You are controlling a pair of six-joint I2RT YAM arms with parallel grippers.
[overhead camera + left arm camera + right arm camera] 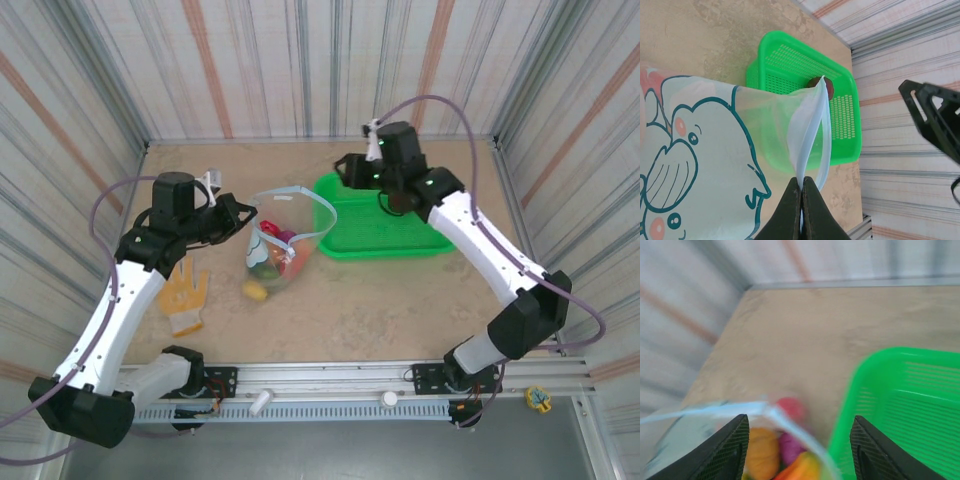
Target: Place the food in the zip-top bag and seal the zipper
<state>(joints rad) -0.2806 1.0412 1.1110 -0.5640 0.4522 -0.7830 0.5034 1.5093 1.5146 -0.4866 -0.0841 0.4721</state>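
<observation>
Open bag (pixel 260 243), food (pixel 284 258) mostly inside

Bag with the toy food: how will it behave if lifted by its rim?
Probably floppy: the bag folds at its rim where the left gripper pinches it. Likely bottom-heavy, since the food sits low inside. Its plastic looks smooth, so it may slip.

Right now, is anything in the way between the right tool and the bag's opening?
Nothing visible is. The open right tool faces the mouth of the zip-top bag, which the left tool holds up by the zipper; food shows inside.
</observation>
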